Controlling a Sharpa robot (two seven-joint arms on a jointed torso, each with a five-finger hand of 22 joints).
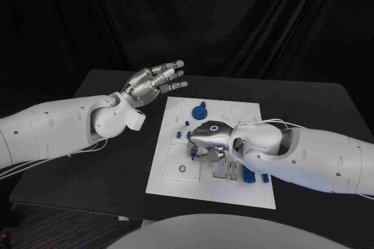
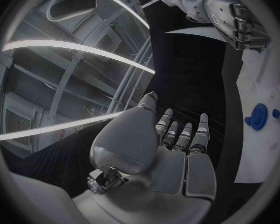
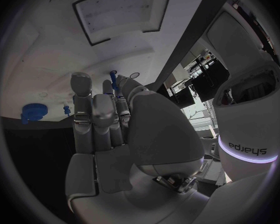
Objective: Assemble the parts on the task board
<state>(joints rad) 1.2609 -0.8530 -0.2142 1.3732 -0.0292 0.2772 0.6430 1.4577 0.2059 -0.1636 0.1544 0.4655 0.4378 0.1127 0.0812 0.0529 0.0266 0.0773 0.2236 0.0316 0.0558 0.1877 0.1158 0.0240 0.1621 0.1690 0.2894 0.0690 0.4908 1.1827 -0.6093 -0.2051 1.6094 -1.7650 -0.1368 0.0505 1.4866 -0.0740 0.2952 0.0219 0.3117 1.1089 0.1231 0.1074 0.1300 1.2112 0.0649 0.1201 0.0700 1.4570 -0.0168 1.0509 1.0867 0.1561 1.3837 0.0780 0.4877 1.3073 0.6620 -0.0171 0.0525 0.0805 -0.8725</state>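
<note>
Silver fingers point(image 1: 204, 152) of the right hand point(image 1: 210, 142) curl down onto the middle of the board point(image 1: 175, 176). In the right wrist view a slim blue peg point(image 3: 113, 79) stands at the fingertips point(image 3: 109, 92), seemingly pinched between them, though I cannot tell for sure that it is held and not just touched. The left hand point(image 1: 153, 80) hangs in the air just off the board's far left corner, fingers spread and straight, holding nothing; its wrist view shows the same bare open palm point(image 2: 177, 159).

My judgement is that the step in hand is picking up or seating a small peg at mid-board, done by the right hand alone. The next move is to open the fingers and let go of the peg; the left hand might press the board's edge so it does not slide.

Counted in the head view: one board; one blue gear point(image 1: 199, 109) near the far edge; about three small blue pegs point(image 1: 185, 133) beside the right hand; two blue blocks point(image 1: 248, 175) at the near side, partly under the right arm. Other parts may be hidden beneath the hand. Both arms reach in over one black table point(image 1: 93, 173).
</note>
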